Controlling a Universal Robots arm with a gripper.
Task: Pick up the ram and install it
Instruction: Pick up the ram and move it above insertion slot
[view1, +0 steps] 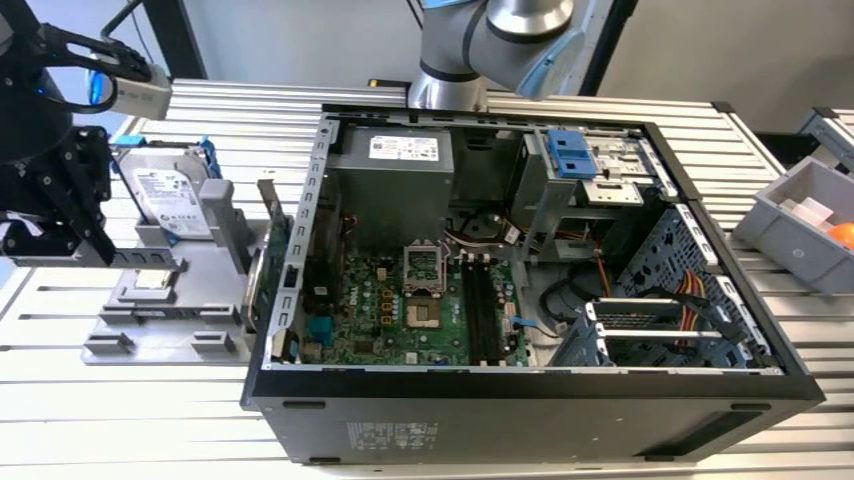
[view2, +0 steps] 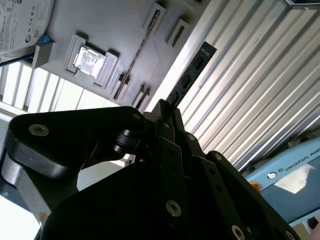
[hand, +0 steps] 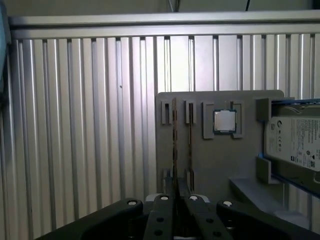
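In the second wrist view my gripper (view2: 164, 107) is shut on the ram (view2: 192, 72), a thin dark stick with chips that juts out from the fingertips over the ribbed table. The first wrist view looks past the gripper (hand: 176, 197) at the ram's thin edge (hand: 174, 150), which runs over the grey parts holder (hand: 220, 165). In the exterior view the gripper (view1: 80, 245) hangs over that holder (view1: 160, 320) at the view's left, outside the open computer case (view1: 534, 390). The black memory slots (view1: 487, 300) lie on the motherboard inside the case.
The grey holder also carries a processor chip (hand: 224, 121), a hard drive (view1: 167, 200) and a second thin stick (view2: 145, 42) in a slot. A green card with a metal bracket (view1: 274, 260) stands beside the case wall. A grey bin (view1: 801, 220) sits at the exterior view's right.
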